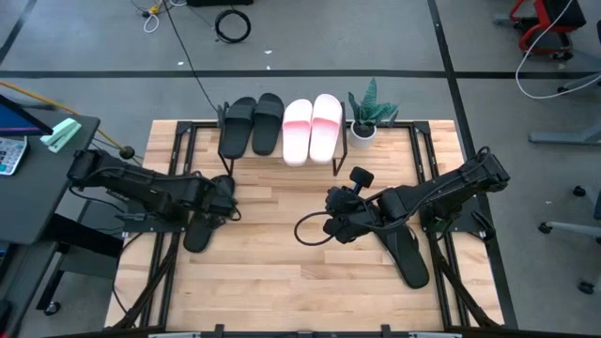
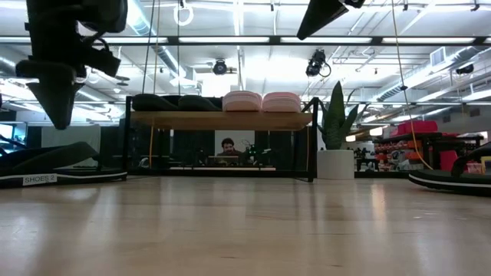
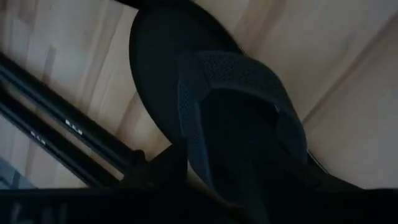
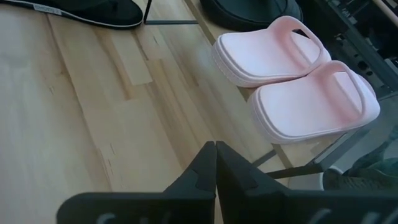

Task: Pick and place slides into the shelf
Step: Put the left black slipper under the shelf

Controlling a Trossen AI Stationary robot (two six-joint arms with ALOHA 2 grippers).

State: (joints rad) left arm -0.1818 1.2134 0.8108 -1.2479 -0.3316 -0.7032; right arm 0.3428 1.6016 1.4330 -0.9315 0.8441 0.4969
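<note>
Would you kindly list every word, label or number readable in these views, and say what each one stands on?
"SHOES 2": white label on the edge of the thin flat black sandal lying at the left of the low view.
Pale markings on the black metal table rail in the left wrist view: too blurred to read.
No other text is legible anywhere.

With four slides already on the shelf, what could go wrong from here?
The low wooden-topped shelf already carries two black slides and two pale pink slides side by side; a fifth may not fit on top. The left gripper sits over the flat black flip-flop, and a shallow grasp could slip.
</note>
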